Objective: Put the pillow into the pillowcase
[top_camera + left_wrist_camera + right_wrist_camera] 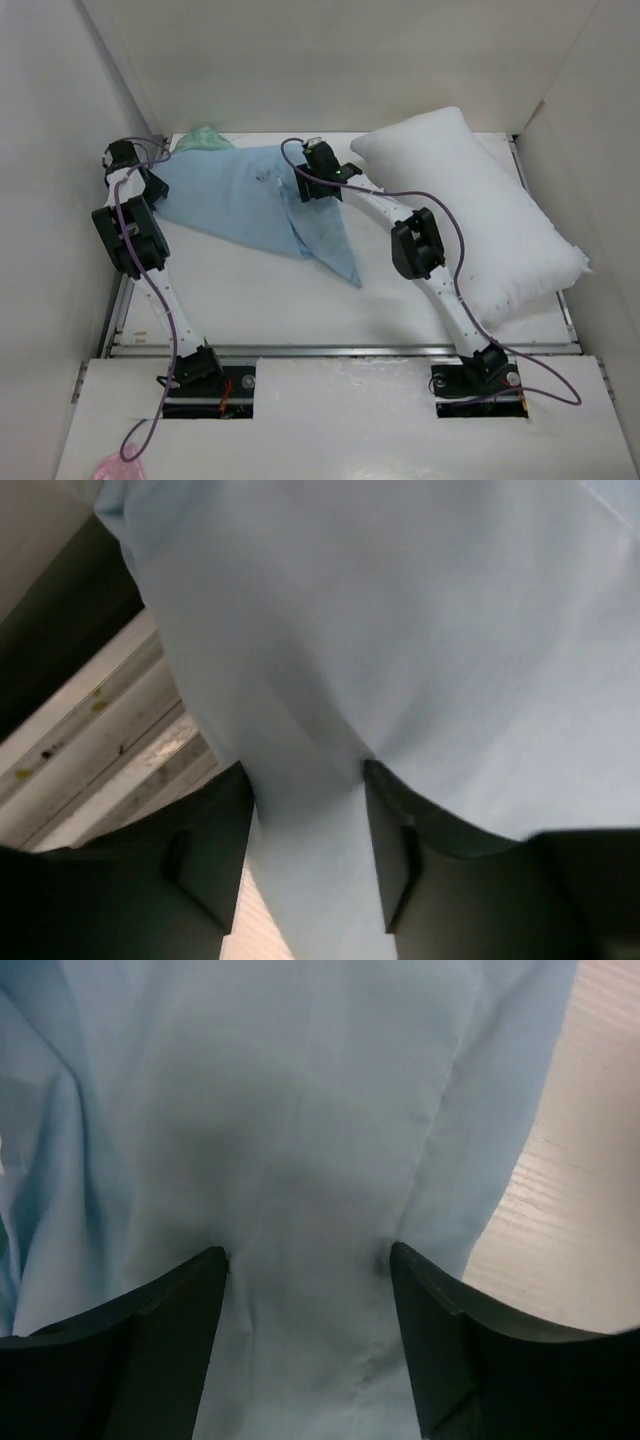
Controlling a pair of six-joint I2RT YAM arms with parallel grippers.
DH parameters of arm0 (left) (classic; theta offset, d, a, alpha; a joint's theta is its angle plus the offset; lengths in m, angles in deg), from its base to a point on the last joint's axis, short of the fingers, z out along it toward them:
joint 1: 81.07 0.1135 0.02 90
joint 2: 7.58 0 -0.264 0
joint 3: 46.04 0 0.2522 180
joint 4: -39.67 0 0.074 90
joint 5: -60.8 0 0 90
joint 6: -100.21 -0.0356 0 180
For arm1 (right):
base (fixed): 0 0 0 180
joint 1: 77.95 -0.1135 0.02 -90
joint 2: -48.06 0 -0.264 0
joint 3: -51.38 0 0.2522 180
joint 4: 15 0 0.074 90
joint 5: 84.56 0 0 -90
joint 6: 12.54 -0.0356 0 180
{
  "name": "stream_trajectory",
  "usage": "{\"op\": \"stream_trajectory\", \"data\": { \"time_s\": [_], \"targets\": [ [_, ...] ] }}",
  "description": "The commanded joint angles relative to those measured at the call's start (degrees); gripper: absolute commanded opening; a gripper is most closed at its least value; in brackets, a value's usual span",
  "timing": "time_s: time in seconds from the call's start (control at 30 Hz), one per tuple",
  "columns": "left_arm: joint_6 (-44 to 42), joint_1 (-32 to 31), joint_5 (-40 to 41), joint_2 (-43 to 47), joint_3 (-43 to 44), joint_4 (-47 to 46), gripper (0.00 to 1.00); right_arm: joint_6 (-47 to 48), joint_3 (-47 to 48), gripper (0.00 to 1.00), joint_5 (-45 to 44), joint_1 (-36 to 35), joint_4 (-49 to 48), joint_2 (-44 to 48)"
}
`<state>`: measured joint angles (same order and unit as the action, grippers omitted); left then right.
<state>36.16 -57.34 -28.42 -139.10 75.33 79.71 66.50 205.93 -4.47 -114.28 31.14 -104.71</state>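
The light blue pillowcase [240, 195] lies flat and wrinkled on the left half of the table, with one corner pointing toward the front. The plump white pillow [480, 210] lies at the right, running from the back toward the right wall. My left gripper [152, 185] is at the pillowcase's left edge. In the left wrist view a fold of the pillowcase [400, 630] runs between the parted fingers of the left gripper [305, 770]. My right gripper [304, 187] is down on the pillowcase's right part, close to the pillow's back end. It [308, 1252] stands open over the pillowcase [250, 1110].
A small green cloth [205, 138] peeks out behind the pillowcase at the back. A pink scrap [120, 467] lies at the near left beside the arm bases. White walls close in the table on three sides. Bare wood-grain tabletop [580, 1160] shows to the right of the right gripper.
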Motion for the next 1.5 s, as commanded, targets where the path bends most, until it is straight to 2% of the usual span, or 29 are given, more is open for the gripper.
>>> {"op": "stream_trajectory", "data": {
  "time_s": [0.0,0.03,0.07,0.1,0.13,0.2,0.27,0.33,0.37,0.4,0.43,0.47,0.57,0.6,0.87,1.0,1.13,1.27,1.33,1.47],
  "targets": [
    [-0.99,-0.17,-1.65,-2.06,2.51,-0.44,0.41,-2.48,3.09,0.68,3.32,0.65,2.86,-1.22],
    [-0.99,-0.17,-1.65,-2.07,2.51,-0.44,0.26,-2.49,1.87,0.58,4.71,0.65,3.39,-1.22],
    [-0.99,-0.17,-2.18,-2.07,2.51,-0.44,0.05,-3.01,1.07,0.49,5.42,0.65,3.39,-0.61],
    [-0.99,-0.17,-2.18,-2.07,1.82,-0.44,0.0,-3.01,0.37,0.31,5.43,0.65,3.39,-0.08],
    [-1.6,-0.17,-2.7,-1.29,1.29,-1.31,0.0,-3.01,-0.42,0.24,6.13,0.65,2.87,0.45],
    [-2.14,-0.17,-3.23,-0.06,-0.72,-3.34,0.0,-3.01,-1.22,0.0,6.13,0.65,2.86,1.24],
    [-2.14,-0.17,-3.24,3.28,-2.49,-5.79,0.0,-3.01,-3.14,0.0,2.73,0.65,2.34,3.52],
    [-2.66,-0.17,-3.76,6.88,-5.74,-8.25,0.0,-1.71,-6.56,0.0,0.26,0.65,-1.78,10.09],
    [-2.66,-0.17,-3.76,11.42,-6.88,-9.48,0.0,-1.0,-8.84,0.0,-1.5,0.65,-4.23,13.17],
    [-2.66,-0.17,-4.37,13.9,-7.93,-11.76,0.0,-0.21,-13.39,0.0,-2.3,0.65,-9.04,16.42],
    [-2.66,-0.17,-4.38,16.54,-9.6,-12.74,0.0,1.45,-15.79,0.0,-3.17,0.65,-11.61,23.15],
    [-2.66,-0.17,-3.86,21.78,-10.22,-13.53,0.0,1.99,-18.16,0.0,-3.88,0.65,-13.99,26.61],
    [-2.66,-0.17,-1.4,29.28,-11.55,-14.68,0.0,4.44,-28.09,0.0,-5.29,0.65,-22.26,39.71],
    [-2.66,-0.17,-0.7,33.92,-12.07,-14.68,0.0,5.07,-31.86,0.0,-5.29,0.65,-23.32,42.53],
    [-4.68,0.36,0.18,54.25,-15.77,-12.14,0.0,7.88,-46.99,0.0,-8.54,0.65,-25.35,66.96],
    [-7.13,0.36,4.66,64.27,-12.71,-9.76,0.0,11.39,-48.77,0.0,-9.16,-1.46,-24.65,79.61],
    [-8.64,0.36,8.01,68.95,-4.99,-5.2,0.0,13.42,-49.39,0.0,-5.91,-2.07,-24.04,87.18],
    [-10.22,0.36,5.3,68.87,-0.74,-4.57,0.0,13.42,-49.91,0.0,-5.9,-2.07,-22.72,88.87],
    [-10.22,0.36,4.06,65.97,-0.12,-4.57,0.0,12.9,-49.39,0.0,-9.59,-2.07,-21.67,87.48],
    [-8.47,0.36,0.55,58.33,-3.8,-4.74,0.0,11.14,-49.39,0.0,-14.86,-2.07,-21.04,77.23]
  ]
}}
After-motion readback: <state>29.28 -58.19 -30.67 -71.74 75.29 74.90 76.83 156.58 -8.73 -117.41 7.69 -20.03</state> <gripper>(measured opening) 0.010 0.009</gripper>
